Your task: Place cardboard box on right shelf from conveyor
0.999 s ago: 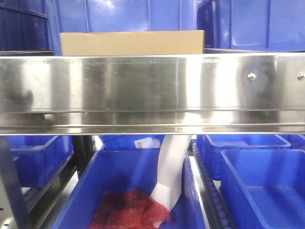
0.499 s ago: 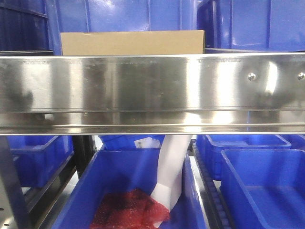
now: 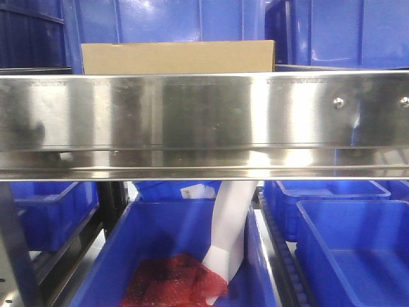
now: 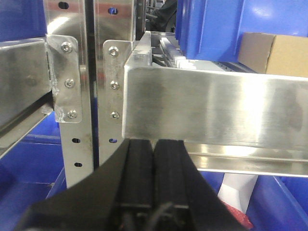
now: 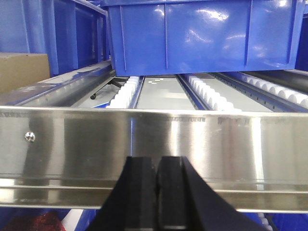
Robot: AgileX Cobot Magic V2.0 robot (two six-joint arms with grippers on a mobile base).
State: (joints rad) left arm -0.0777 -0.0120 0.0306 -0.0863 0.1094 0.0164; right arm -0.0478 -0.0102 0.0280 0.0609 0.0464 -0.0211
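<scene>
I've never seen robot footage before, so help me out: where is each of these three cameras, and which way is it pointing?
Front view: faces the right shelf head-on, cardboard box behind its rail; no robot parts show.
Left wrist view: looks over the shut left hand at the rail's left end.
Right wrist view: looks over the shut right hand at the rollers.
All three share rail and box.

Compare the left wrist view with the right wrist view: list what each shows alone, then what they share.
Left wrist only: the bolted upright post and the shut left gripper. Right wrist only: white roller tracks, a blue bin on them, and the shut right gripper. Both: the cardboard box on the right shelf, behind its steel front rail.
</scene>
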